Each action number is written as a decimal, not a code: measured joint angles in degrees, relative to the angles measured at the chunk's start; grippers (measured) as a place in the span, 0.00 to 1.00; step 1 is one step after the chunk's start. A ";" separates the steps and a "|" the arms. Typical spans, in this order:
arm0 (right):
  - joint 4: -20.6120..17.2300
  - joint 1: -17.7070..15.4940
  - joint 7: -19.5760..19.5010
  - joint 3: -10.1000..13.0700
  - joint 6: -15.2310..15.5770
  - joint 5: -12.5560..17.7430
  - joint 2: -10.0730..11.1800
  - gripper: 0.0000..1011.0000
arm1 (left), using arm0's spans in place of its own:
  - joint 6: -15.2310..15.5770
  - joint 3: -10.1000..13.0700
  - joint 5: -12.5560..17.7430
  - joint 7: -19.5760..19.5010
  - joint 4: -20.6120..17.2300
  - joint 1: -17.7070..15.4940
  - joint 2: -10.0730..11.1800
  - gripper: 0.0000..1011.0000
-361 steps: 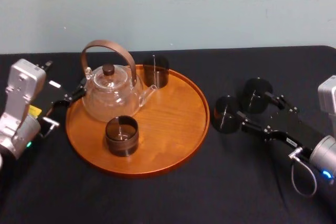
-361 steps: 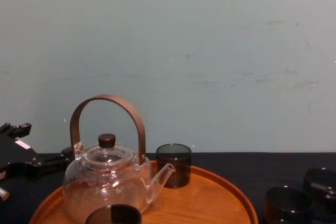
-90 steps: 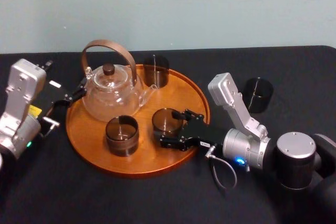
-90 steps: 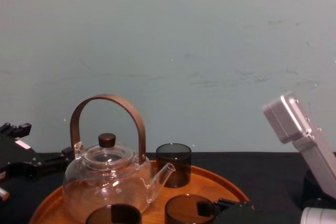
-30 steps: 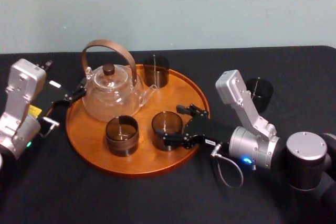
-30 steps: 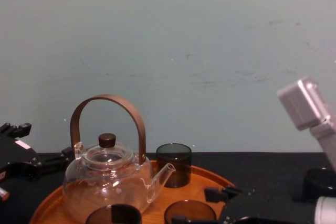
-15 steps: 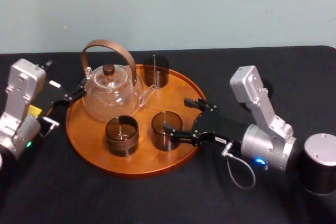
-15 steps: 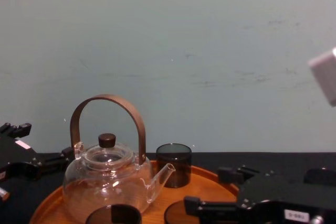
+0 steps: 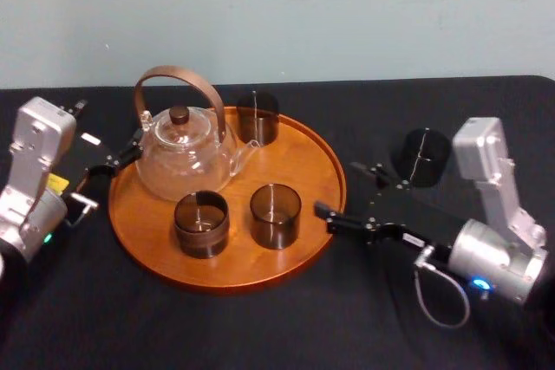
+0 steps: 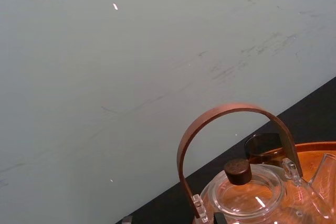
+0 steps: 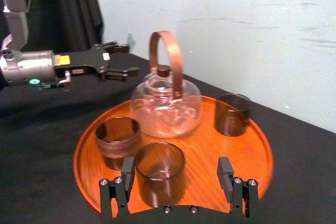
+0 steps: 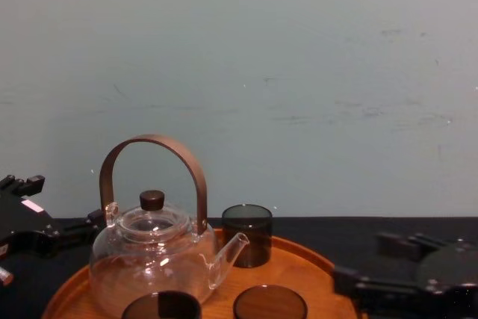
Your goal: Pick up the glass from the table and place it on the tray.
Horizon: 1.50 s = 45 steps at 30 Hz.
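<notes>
A smoky dark glass stands upright on the round orange-brown tray, to the right of another dark glass. The same glass sits just beyond my right gripper's fingers in the right wrist view, and its rim shows low in the chest view. My right gripper is open and empty over the black table, just off the tray's right rim. My left gripper rests open at the tray's left edge, beside the glass teapot.
A third dark glass stands at the tray's back, behind the teapot's spout. One more dark glass stands on the table right of the tray, close to my right arm. The pale wall closes off the back.
My right gripper set the glass on the tray, opened, and has drawn back to the right, off the tray. The left arm has stayed still.
</notes>
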 joint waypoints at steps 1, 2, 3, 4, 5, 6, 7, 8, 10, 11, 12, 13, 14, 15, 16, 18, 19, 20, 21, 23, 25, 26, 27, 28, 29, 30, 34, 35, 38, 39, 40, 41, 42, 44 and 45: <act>-0.12 -0.50 -0.10 0.52 -0.27 0.36 0.30 0.99 | 0.00 0.00 0.00 0.00 0.00 0.00 0.00 0.99; -0.19 -0.89 -0.19 0.93 -0.44 0.62 0.53 0.99 | 0.00 0.00 0.00 0.00 0.00 0.00 0.00 0.99; -0.23 -1.27 -0.30 1.32 -0.60 0.87 0.73 0.99 | 0.00 0.00 0.00 0.00 0.00 0.00 0.00 0.99; -0.26 -1.83 -0.49 2.01 -0.86 1.27 1.08 0.99 | 0.00 0.00 0.00 0.00 0.00 0.00 0.00 0.99; -0.26 -2.14 -0.57 2.40 -0.98 1.47 1.28 0.99 | 0.00 0.00 0.00 0.00 0.00 0.00 0.00 0.99; -0.26 -2.42 -0.66 2.70 -1.10 1.65 1.44 0.99 | 0.00 0.00 0.00 0.00 0.00 0.00 0.00 0.99; -0.25 -2.66 -0.72 3.01 -1.21 1.83 1.60 0.99 | 0.00 0.00 0.00 0.00 0.00 0.00 0.00 0.99; -0.11 -3.13 -0.84 3.59 -1.41 2.12 1.91 0.99 | 0.00 0.00 0.00 0.00 0.00 0.00 0.00 0.99; 0.26 -3.68 -0.93 4.40 -1.67 2.55 2.25 0.99 | 0.00 0.00 0.00 0.00 0.01 0.00 0.00 0.99; 0.39 -3.85 -0.97 4.63 -1.75 2.68 2.34 0.99 | 0.00 0.00 0.00 0.00 0.00 0.00 0.00 0.99; 0.53 -4.00 -0.99 4.84 -1.82 2.80 2.41 0.99 | 0.00 0.00 0.00 0.00 0.00 0.00 0.00 0.99; 0.82 -4.21 -1.06 5.19 -1.92 2.97 2.52 0.99 | 0.00 0.00 0.00 0.00 0.00 0.00 0.00 0.99; 0.95 -4.33 -1.10 5.37 -1.97 3.06 2.55 0.99 | 0.00 0.00 0.00 0.00 0.00 0.00 0.00 0.99; 1.07 -4.41 -1.12 5.53 -2.03 3.15 2.58 0.99 | 0.00 0.00 0.00 -0.01 0.00 0.00 0.00 0.99; 1.34 -4.59 -1.24 5.89 -2.11 3.29 2.64 0.99 | 0.00 0.00 0.00 0.00 0.01 0.00 0.00 0.99; 1.59 -4.72 -1.34 6.23 -2.17 3.40 2.64 0.99 | 0.00 0.00 0.00 0.00 0.00 0.00 0.00 0.99; 1.87 -4.82 -1.43 6.55 -2.23 3.56 2.64 0.99 | 0.00 0.00 0.00 0.00 0.01 0.00 0.00 0.99; 2.00 -4.85 -1.47 6.70 -2.25 3.62 2.64 0.99 | 0.00 0.00 0.00 0.00 0.00 0.00 0.00 0.99; 2.13 -4.87 -1.51 6.82 -2.27 3.68 2.64 0.99 | 0.00 0.00 0.00 0.00 0.00 0.00 0.00 0.99; 2.64 -4.88 -1.67 7.25 -2.31 3.82 2.55 0.99 | 0.00 0.00 0.00 0.00 0.00 0.00 0.00 0.99; 3.22 -4.83 -1.87 7.64 -2.31 3.97 2.42 0.99 | 0.00 0.00 0.00 0.00 0.00 0.00 0.00 0.99; 3.22 -4.83 -1.87 7.64 -2.31 3.97 2.42 0.99 | 0.00 0.00 0.00 0.00 0.00 0.00 0.00 0.99; 3.64 -4.70 -1.97 7.89 -2.31 4.05 2.31 0.99 | 0.00 0.00 0.00 0.00 0.00 0.00 0.00 0.99; 3.84 -4.61 -2.02 8.02 -2.31 4.10 2.25 0.99 | 0.00 0.00 0.00 0.00 0.00 0.00 0.00 0.99; 4.29 -4.46 -2.17 8.27 -2.31 4.16 2.13 0.99 | 0.00 0.00 0.00 0.00 0.00 0.00 0.00 0.99; 4.51 -4.39 -2.24 8.40 -2.30 4.19 2.08 0.99 | 0.00 0.00 0.00 0.00 0.00 0.00 0.00 0.99; 5.55 -4.08 -2.55 9.00 -2.21 4.33 1.81 0.99 | 0.00 0.00 0.00 0.00 0.00 0.00 0.00 0.99; 5.71 -4.03 -2.65 9.11 -2.20 4.34 1.76 0.99 | 0.00 0.00 0.00 0.00 0.00 0.00 0.00 0.99; 6.46 -3.86 -3.06 9.63 -2.13 4.35 1.53 0.99 | 0.00 0.00 0.00 0.00 0.00 0.00 0.00 0.99; 6.90 -3.77 -3.24 9.93 -2.10 4.42 1.41 0.99 | 0.00 0.00 0.00 0.00 0.00 0.00 0.00 0.99; 7.12 -3.73 -3.31 10.10 -2.09 4.46 1.35 0.99 | 0.00 0.00 0.00 0.00 0.00 0.00 0.00 0.99; 7.54 -3.61 -3.40 10.41 -2.06 4.57 1.25 0.99 | 0.00 0.00 0.00 0.00 0.01 0.00 0.00 0.99; 7.79 -3.53 -3.48 10.61 -2.04 4.63 1.18 0.99 | 0.00 0.00 0.00 0.00 0.00 0.00 0.00 0.99; 8.28 -3.31 -3.64 10.93 -1.97 4.69 1.05 0.99 | 0.00 0.00 0.00 0.00 0.00 0.00 0.00 0.99; 8.56 -3.13 -3.73 11.10 -1.90 4.72 0.98 0.99 | 0.00 0.00 0.00 0.00 0.00 0.00 0.00 0.99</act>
